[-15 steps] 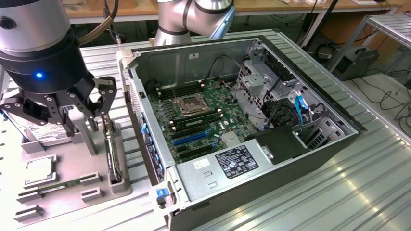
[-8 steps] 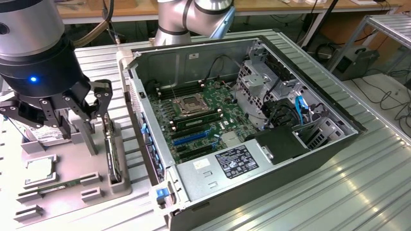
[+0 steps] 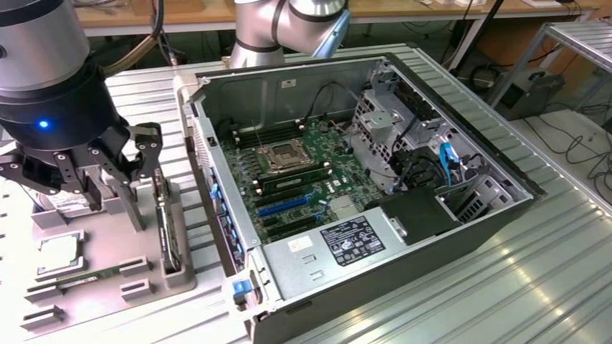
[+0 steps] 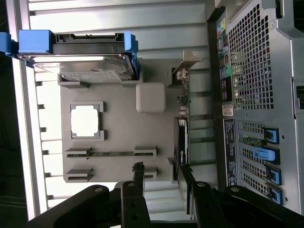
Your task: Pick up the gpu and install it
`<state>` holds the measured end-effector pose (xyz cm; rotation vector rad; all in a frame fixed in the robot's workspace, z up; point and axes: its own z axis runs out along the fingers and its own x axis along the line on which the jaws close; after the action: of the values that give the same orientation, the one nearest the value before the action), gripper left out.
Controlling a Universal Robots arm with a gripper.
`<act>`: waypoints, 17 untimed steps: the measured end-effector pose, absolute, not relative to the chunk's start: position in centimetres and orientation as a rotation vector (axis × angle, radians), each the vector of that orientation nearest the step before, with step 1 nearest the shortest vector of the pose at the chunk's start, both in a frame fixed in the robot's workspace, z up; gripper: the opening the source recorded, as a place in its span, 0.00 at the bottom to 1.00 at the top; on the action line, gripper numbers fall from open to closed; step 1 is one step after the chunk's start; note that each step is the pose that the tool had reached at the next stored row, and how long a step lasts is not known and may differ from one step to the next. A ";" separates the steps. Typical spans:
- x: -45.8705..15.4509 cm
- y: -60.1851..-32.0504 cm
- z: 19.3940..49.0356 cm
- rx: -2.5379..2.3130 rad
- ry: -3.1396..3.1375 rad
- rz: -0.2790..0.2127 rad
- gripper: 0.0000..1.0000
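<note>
The arm is a fat silver-grey cylinder ending in a black wrist collar with a small glowing blue light. Below it is a black gripper of jointed linkage bars with pale round pins; its fingers are slim black bars.

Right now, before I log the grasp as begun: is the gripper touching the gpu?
Cannot tell. In the wrist view one fingertip of the gripper overlaps the end of the gpu, but neither a gap nor contact shows plainly.

End effector points down, jaws apart.
</note>
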<state>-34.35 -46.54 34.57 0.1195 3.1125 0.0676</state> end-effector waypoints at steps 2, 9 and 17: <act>-34.6 -46.5 34.4 0.120 3.112 0.068 0.42; -34.6 -46.5 33.9 0.120 3.112 0.068 0.42; -34.4 -46.5 33.8 0.119 3.112 0.068 0.42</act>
<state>-34.37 -46.53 33.82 0.1195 3.1124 0.0677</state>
